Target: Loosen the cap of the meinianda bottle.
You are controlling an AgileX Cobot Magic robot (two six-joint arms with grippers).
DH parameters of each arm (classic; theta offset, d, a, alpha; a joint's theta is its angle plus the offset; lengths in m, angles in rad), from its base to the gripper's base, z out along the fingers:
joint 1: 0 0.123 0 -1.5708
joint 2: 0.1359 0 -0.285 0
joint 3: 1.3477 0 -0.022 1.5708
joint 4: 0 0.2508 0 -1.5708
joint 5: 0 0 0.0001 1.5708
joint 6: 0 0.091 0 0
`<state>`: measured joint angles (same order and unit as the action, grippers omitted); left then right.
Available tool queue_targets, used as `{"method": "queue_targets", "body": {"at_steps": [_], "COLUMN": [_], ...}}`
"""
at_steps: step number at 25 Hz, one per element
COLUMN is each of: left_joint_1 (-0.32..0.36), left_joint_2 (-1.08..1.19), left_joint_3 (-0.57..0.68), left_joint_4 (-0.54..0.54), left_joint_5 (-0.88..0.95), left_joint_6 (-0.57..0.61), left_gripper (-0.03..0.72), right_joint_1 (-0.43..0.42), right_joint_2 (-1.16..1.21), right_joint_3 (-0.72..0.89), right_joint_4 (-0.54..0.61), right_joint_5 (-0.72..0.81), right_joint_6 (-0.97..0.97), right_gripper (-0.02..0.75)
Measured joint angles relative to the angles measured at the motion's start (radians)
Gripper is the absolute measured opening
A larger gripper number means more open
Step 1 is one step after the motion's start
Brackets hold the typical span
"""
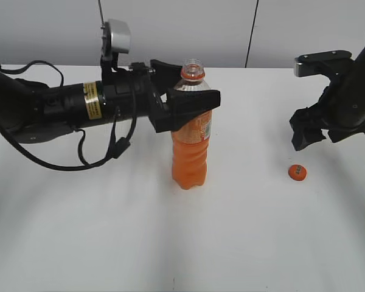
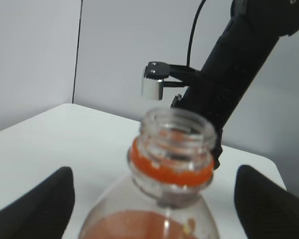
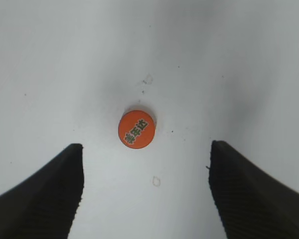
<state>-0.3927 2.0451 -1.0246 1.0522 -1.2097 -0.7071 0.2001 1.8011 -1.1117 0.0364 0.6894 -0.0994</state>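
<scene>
The meinianda bottle (image 1: 191, 149) stands upright mid-table, orange liquid inside, its neck (image 2: 172, 134) open with no cap on it. The orange cap (image 1: 297, 172) lies flat on the table to the right, printed top up. My left gripper (image 1: 191, 91) is open, its two fingers either side of the bottle's shoulder; the left wrist view shows a gap between the black fingertips (image 2: 35, 204) and the clear plastic. My right gripper (image 1: 319, 134) hovers open above the cap (image 3: 136, 128), which sits just ahead of its jaws, and it holds nothing.
The white table (image 1: 109, 231) carries only the bottle and the cap. The left arm (image 1: 61, 106) with loose cables lies across the left side at bottle height. A grey wall stands behind the table's far edge.
</scene>
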Motion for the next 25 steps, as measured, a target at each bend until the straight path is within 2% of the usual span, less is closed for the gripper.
{"method": "queue_targets", "body": {"at_steps": [9,15,17,21,25], "left_joint_1": [0.0,0.0,0.0,0.001,0.022], "left_joint_2": [-0.105,-0.207,-0.253,-0.356,-0.438], "left_joint_3": [0.0,0.0,0.0,0.0,0.0], "left_joint_4": [-0.052,-0.159,-0.212,-0.308,-0.333], "left_joint_5": [0.0,0.024,0.113,0.426,0.704], "left_joint_6": [-0.058,-0.104,-0.107,-0.111,-0.112], "left_gripper": [0.592,0.592,0.592,0.592,0.592], "right_joint_1": [0.0,0.0,0.0,0.0,0.0], "right_joint_2": [0.0,-0.029,-0.056,-0.123,-0.191], "right_joint_3": [0.0,0.0,0.0,0.0,0.0], "right_joint_4": [0.0,0.001,0.001,0.001,0.001], "right_joint_5": [0.003,0.006,0.007,0.024,0.05], "right_joint_6": [-0.004,-0.004,-0.004,-0.004,-0.004], "right_gripper": [0.575,0.575,0.574,0.574,0.574]}}
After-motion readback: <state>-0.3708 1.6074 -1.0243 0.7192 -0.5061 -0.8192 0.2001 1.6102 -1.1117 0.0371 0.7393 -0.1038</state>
